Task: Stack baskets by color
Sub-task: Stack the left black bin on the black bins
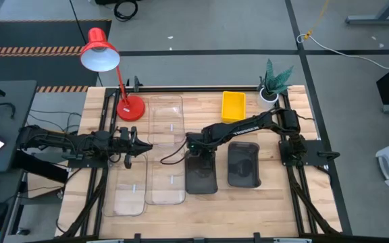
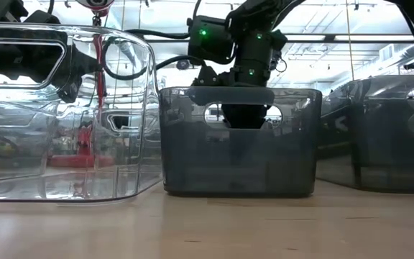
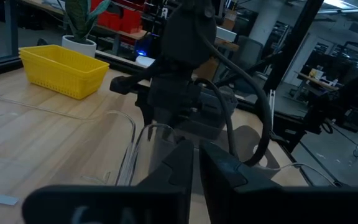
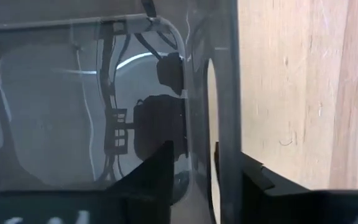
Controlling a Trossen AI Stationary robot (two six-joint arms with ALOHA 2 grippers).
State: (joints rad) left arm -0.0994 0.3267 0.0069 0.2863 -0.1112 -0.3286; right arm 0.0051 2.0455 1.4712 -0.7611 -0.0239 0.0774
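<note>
Two dark grey baskets stand side by side on the table, one in the middle (image 1: 201,177) and one to its right (image 1: 243,164). My right gripper (image 1: 200,154) points down at the middle basket's far end wall (image 4: 199,93). It is open, with one finger (image 4: 157,174) inside the basket and the other (image 4: 244,177) outside. A yellow basket (image 1: 233,106) rests at the far edge. Three clear baskets (image 1: 165,116) (image 1: 165,182) (image 1: 128,192) lie left of centre. My left gripper (image 1: 132,145) waits at the left, level, shut and holding nothing. My right gripper straddles the far end wall of the middle dark grey basket beside its handle slot (image 4: 211,106), coming from above. I cannot tell whether either finger touches the wall. The basket stands flat on the table.
A red desk lamp (image 1: 130,108) stands at the far left next to the clear baskets. A small potted plant (image 1: 272,84) sits at the far right corner. Bare wood (image 1: 275,202) shows along the near right of the table.
</note>
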